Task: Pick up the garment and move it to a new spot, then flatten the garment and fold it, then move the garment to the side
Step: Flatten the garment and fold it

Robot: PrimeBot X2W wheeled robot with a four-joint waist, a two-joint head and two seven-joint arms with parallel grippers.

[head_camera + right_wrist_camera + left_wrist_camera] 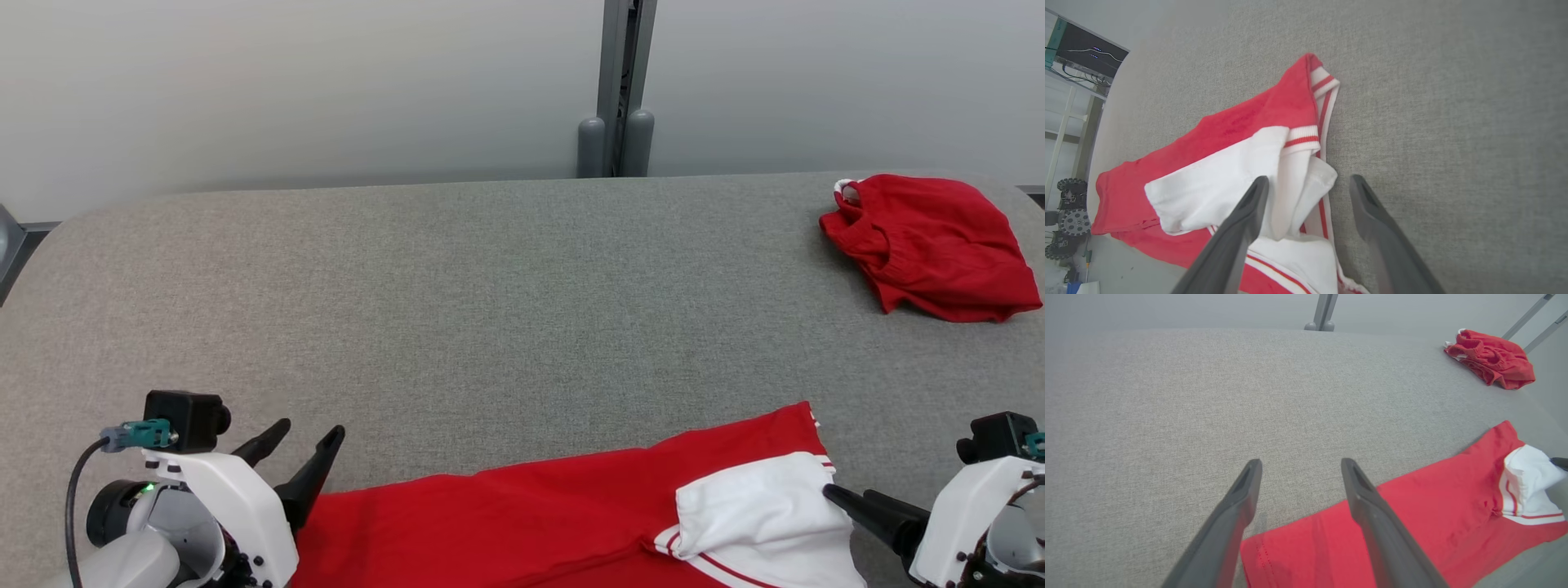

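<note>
**Both claws released at the garment's two ends**

At the left, the left gripper (309,431) stands spread and grasps nothing. In its wrist view one finger is over the bare grey table (490,310) and the other over the garment's far long edge. The garment (531,514) – red, with a white sleeve folded over its right end – lies along the table's near edge. Beyond it the cloth-covered top is open right back to the far edge. At the right, the right gripper (847,492) is also spread and empty, straddling the sleeve's edge; whether it touches I cannot tell. A crumpled red cloth (931,245) sits well apart – in the far right corner.
</note>
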